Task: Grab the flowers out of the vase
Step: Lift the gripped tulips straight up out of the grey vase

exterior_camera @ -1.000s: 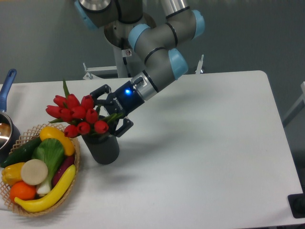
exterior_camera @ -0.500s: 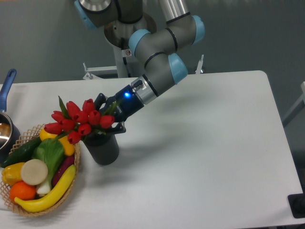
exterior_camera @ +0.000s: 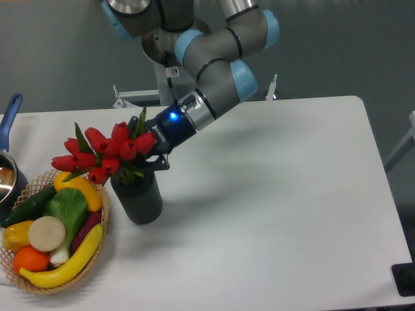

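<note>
Red flowers (exterior_camera: 104,150) sit pinched in my gripper (exterior_camera: 146,146) and look partly raised, though I judge their stems not yet clear of the vase (exterior_camera: 137,197).

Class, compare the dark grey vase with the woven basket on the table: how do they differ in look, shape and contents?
The vase is a plain, matte dark grey upright cylinder; the basket is tan, woven, low and wide. The vase holds red flowers with green stems, which the claw grips; the basket holds fruit and vegetables, among them a yellow banana and an orange, untouched. Both stand on the white table, side by side.
</note>
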### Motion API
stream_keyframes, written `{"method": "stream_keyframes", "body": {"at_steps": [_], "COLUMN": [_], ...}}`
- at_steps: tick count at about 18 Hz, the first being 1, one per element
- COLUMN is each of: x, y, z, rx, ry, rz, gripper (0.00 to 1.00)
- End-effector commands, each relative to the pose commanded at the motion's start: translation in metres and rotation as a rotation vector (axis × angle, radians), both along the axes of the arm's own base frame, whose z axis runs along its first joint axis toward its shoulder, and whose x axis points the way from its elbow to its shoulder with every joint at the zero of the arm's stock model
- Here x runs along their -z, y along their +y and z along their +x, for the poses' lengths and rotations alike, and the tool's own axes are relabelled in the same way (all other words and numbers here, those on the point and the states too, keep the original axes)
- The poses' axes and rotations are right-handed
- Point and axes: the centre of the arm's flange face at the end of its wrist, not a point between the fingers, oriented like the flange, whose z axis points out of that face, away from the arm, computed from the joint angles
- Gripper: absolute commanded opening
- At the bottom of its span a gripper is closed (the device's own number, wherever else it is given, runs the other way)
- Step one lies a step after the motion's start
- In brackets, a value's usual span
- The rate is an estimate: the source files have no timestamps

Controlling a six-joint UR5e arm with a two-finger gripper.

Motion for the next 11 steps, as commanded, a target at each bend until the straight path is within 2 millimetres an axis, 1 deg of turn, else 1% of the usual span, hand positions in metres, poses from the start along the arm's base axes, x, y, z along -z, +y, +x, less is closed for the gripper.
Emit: {"method": "stream_keyframes", "body": {"at_steps": [4, 8, 11], "x": [-0.029, -0.057, -0.077], "y": [-0.005, -0.006, -0.005], "z": [-0.001, -0.014, -0.016], "rx": [-0.026, -0.057, -0.067], "ry": [-0.021, -0.053, -0.093], "rz": [0.008, 0.015, 0.018], "gripper": [0.0, 0.0, 0.0]}}
